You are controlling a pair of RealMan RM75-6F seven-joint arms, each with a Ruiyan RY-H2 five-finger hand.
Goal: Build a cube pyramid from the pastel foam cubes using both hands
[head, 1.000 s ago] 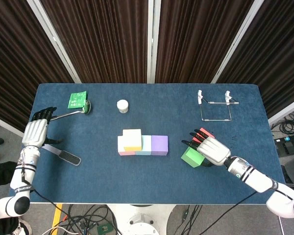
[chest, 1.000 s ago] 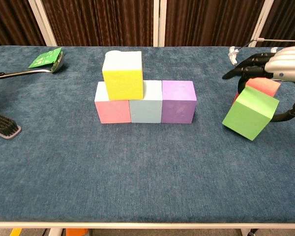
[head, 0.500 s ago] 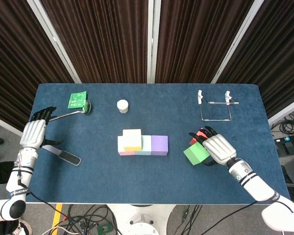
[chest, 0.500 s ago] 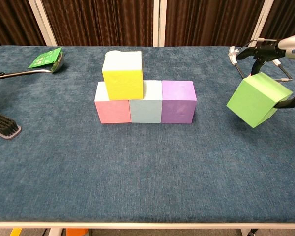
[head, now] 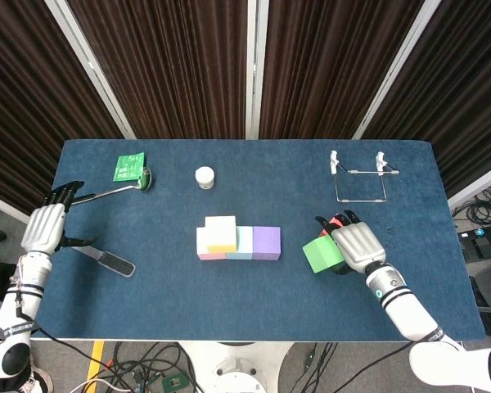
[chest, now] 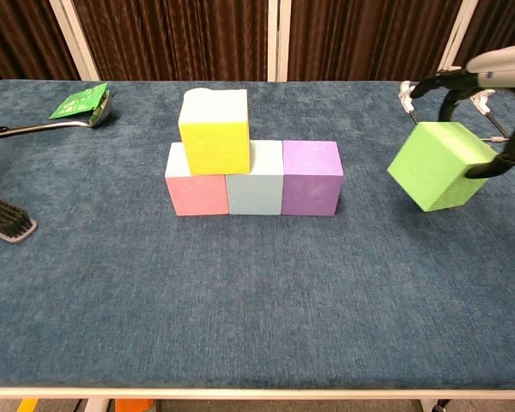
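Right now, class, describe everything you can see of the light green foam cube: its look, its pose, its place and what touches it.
The light green foam cube has matte, flat faces and soft edges. It is tilted, one corner pointing down, and in the chest view appears lifted off the blue table. It sits right of the purple foam cube, apart from it. The right hand grips it, dark fingers wrapping its far side.

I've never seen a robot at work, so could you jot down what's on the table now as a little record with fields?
Base row: pink cube, pale blue cube, purple cube, side by side
Second layer: yellow cube on the pink and pale blue cubes
Right robot hand: holds green cube off the table
Left robot hand: holds nothing, near the table's left edge
Behind the green cube: red cube
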